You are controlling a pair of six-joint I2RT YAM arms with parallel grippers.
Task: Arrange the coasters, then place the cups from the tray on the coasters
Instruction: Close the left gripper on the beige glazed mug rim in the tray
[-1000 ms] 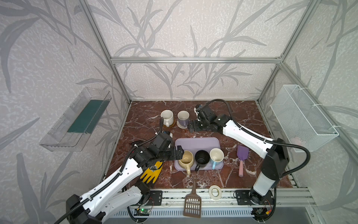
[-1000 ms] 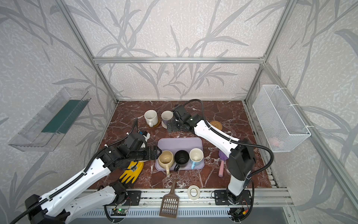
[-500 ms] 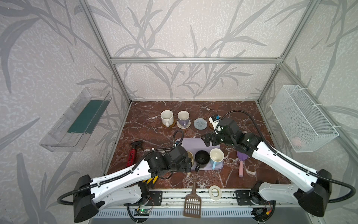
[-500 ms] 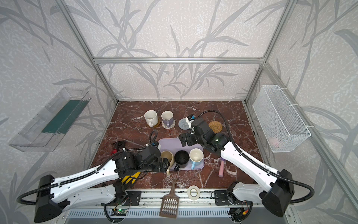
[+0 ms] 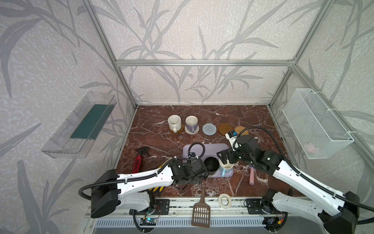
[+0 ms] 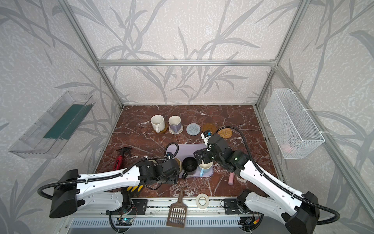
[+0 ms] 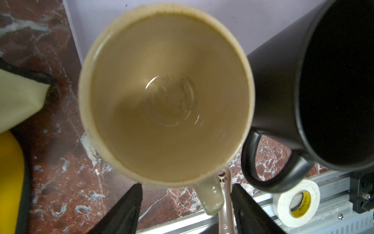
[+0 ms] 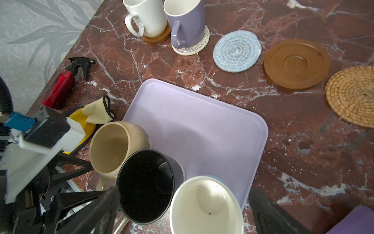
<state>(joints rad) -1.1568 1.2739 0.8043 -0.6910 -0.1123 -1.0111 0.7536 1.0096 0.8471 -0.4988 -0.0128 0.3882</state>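
The marble table [image 5: 162, 139] is sitting inside leaf-papered walls. The lavender tray [image 5: 212, 147] is carrying three cups along its near edge: beige cup [image 7: 166, 91], black cup [image 5: 211, 163], light blue cup [image 5: 226, 165]. The left hand [image 7: 186, 188] is hanging open, fingers [image 7: 125, 210] flanking the beige cup's handle without touching. The right hand [image 8: 185, 191] is gaping wide above the light blue cup. Behind, the off-white cup [image 5: 174, 122] and lavender cup [image 5: 191, 123] are standing on two of five coasters; the grey-blue coaster [image 5: 209, 128], amber coaster [image 5: 225, 128] and rattan coaster [image 6: 225, 133] are lying bare.
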